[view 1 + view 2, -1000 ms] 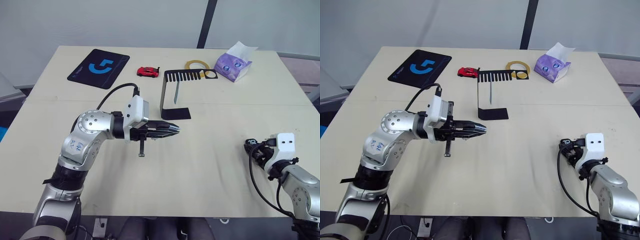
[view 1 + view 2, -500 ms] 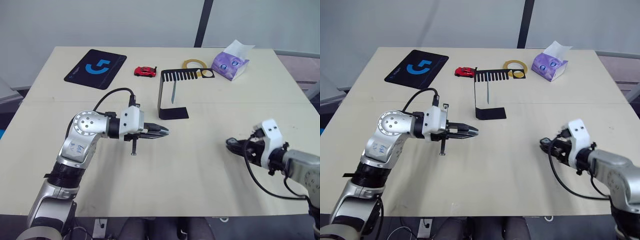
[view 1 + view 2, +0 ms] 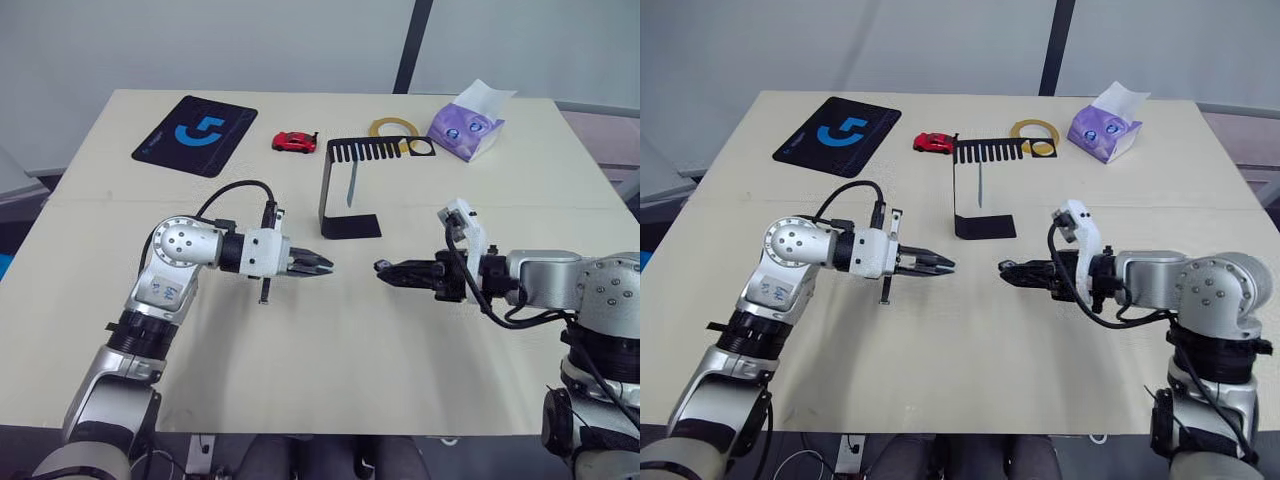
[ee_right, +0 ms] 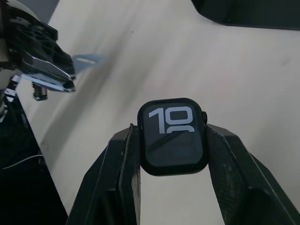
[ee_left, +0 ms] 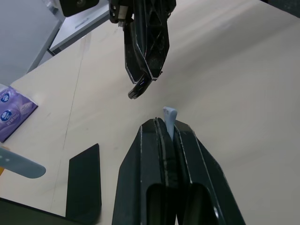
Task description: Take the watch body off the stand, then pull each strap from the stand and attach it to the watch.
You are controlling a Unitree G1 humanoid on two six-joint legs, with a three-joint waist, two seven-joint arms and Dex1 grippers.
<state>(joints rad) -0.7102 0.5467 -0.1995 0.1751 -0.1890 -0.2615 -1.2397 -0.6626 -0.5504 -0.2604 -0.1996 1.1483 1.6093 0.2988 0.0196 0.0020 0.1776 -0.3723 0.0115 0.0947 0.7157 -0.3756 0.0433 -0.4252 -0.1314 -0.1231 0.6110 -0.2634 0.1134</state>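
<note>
**A:** What are you working on, and what is around it?

**B:** You have a pale wooden table (image 3: 420,350) with a seam running across it from side to side. Behind the far edge you see a plain light wall and a dark upright post (image 3: 411,45). Along the far edge lie a mouse pad (image 3: 195,135) toward the left corner, then a red toy car (image 3: 295,142), a yellow tape roll (image 3: 392,129), and a purple tissue pack (image 3: 467,124) toward the right corner.

**A:** And the task's things?

**B:** Your stand (image 3: 348,190) sits mid-table just in front of the seam, its comb arm at the top, base flat on the table. One strap (image 3: 351,187) hangs from the arm. Your right gripper (image 3: 382,270) has its fingers closed on the watch body (image 4: 173,136), one finger against each side, screen lit, held above the table in front of the stand. Your left gripper (image 3: 328,266) is clamped narrow on the other strap (image 5: 169,121), whose pale tip pokes out between the fingers. The two grippers face each other tip to tip, near but apart.

**A:** Is that strap the one with holes?

**B:** You can't tell; too little of it shows.
</note>
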